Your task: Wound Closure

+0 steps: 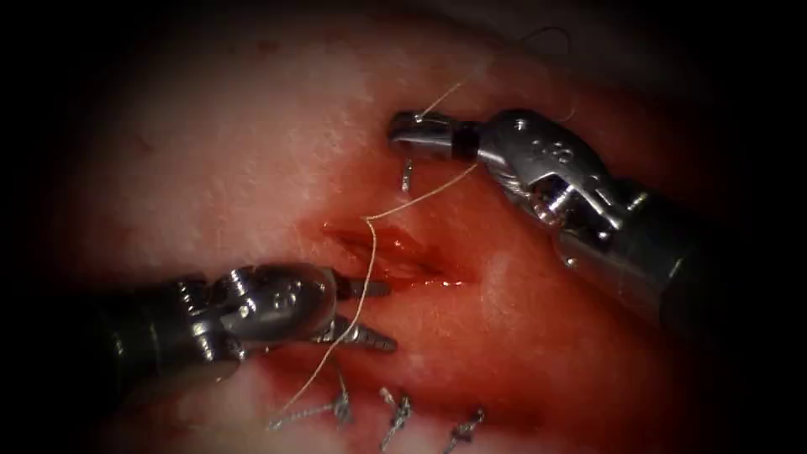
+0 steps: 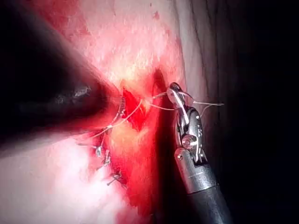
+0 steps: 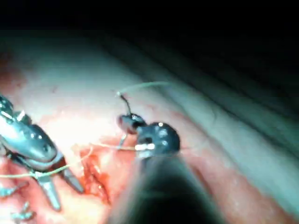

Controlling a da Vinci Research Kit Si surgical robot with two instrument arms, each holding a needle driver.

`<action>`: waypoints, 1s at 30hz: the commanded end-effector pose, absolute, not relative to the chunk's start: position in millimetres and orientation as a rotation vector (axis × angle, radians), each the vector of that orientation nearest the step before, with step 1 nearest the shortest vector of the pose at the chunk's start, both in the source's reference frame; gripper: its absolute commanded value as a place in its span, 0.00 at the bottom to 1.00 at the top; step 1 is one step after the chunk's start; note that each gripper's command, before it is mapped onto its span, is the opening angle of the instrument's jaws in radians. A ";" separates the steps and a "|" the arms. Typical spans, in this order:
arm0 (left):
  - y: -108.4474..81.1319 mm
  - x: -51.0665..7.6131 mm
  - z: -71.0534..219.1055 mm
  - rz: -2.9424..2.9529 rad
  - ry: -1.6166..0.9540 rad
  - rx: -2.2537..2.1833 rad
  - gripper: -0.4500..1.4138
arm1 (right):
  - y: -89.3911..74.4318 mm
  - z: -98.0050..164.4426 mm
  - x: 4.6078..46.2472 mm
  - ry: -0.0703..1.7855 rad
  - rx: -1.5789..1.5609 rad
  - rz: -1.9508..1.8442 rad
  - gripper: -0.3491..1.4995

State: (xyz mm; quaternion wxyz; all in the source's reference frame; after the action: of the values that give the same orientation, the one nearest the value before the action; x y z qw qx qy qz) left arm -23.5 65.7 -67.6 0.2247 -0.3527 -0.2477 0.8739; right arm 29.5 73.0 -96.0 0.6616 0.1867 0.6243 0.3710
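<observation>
tissue (image 1: 252,151): pale pork belly, wet with red fluid round your cut (image 1: 391,252), which still gapes | needle (image 1: 406,174): you've got it in the right tool (image 1: 403,134), jaws clamped, tip down in the tissue | thread (image 1: 420,195): runs from there over the cut, then down between the left tool's (image 1: 378,315) spread jaws, which hold nothing

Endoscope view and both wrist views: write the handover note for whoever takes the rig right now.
Left tool: jaws open beside the cut, the thread running between them, not gripped.
Right tool: jaws shut on the needle, right of the cut, its tip in the tissue.
Thread passes over the cut's upper end.
Done: three tied stitches below the cut.
Left: the cut gapes open.
</observation>
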 end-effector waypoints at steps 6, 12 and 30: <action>65.8 -24.0 -67.1 2.414 -0.685 -0.971 0.49 | 74.6 -95.3 29.5 1.370 0.439 0.919 0.00; 65.8 -23.9 -67.1 2.414 -0.686 -0.972 0.49 | 73.7 -94.7 29.3 1.333 0.510 0.989 0.00; 66.0 -23.5 -67.2 2.416 -0.691 -0.975 0.49 | 69.7 -95.0 29.4 1.270 0.708 1.110 0.00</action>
State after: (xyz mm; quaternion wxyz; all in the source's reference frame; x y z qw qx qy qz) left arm -23.0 65.8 -67.7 0.2216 -0.3521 -0.2503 0.8742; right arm 28.7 68.7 -94.9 0.6074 0.3113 0.5459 0.4860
